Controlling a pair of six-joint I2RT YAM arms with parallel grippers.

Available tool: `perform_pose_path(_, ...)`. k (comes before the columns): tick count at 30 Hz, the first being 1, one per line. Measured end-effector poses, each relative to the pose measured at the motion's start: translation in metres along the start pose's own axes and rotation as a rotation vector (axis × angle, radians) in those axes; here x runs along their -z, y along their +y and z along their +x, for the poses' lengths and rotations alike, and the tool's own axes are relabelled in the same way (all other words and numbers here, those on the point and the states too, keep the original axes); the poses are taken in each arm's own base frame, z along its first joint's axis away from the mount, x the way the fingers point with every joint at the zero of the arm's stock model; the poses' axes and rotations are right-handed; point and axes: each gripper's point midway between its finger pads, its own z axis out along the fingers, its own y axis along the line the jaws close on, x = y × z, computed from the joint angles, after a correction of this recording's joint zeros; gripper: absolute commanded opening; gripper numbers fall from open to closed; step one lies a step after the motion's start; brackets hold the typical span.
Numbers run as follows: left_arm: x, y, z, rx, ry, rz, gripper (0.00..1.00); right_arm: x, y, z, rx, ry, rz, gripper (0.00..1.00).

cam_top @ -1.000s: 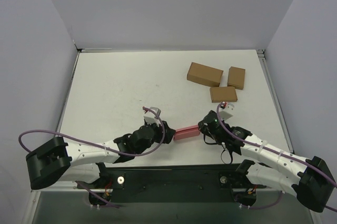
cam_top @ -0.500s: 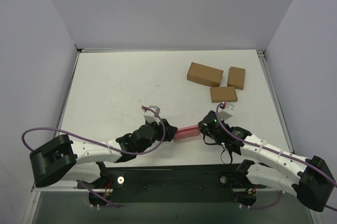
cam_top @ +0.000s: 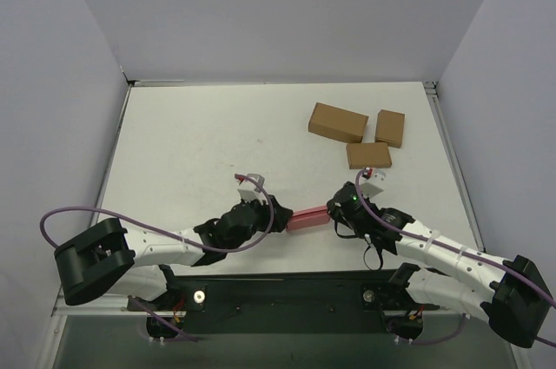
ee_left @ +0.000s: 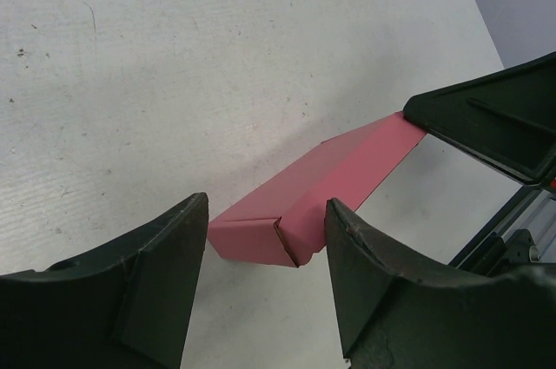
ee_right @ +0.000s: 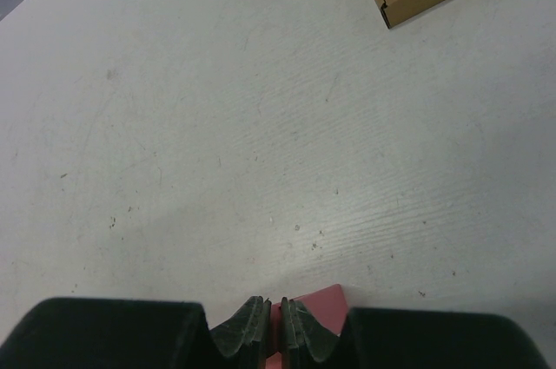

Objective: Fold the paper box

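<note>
I judge this to be the step of closing the end. The pink paper box is held up above the worktop, near the middle of its near edge. My right gripper is clamped on its right end. My left gripper stands apart around the left end. Next I must squeeze there gently, so the thin card does not crush.

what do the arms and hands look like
The left arm and right arm have white links, black joints and chunky black ends. A purple cable runs along each. The left hand and right hand are black, with broad tapered fingers.
</note>
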Motion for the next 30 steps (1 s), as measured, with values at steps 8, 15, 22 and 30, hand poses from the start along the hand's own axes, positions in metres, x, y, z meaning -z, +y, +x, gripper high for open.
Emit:
perform_pose_path(8, -0.003, -0.003, 0.002, 0.002, 0.001, 0.022, 0.61, 0.0, 0.0, 0.0, 0.001, -0.001, 0.001, 0.07)
perform_pose_path(15, -0.001, -0.003, 0.006, 0.0, -0.016, 0.072, 0.52, 0.0, 0.0, 0.0, 0.001, -0.001, 0.001, 0.07)
perform_pose_path(22, -0.002, -0.01, 0.011, -0.028, -0.046, 0.151, 0.43, 0.0, 0.0, 0.0, 0.008, -0.006, 0.001, 0.03)
perform_pose_path(30, -0.003, -0.013, 0.014, -0.036, -0.075, 0.195, 0.4, 0.0, -0.002, 0.001, 0.008, -0.026, -0.008, 0.0)
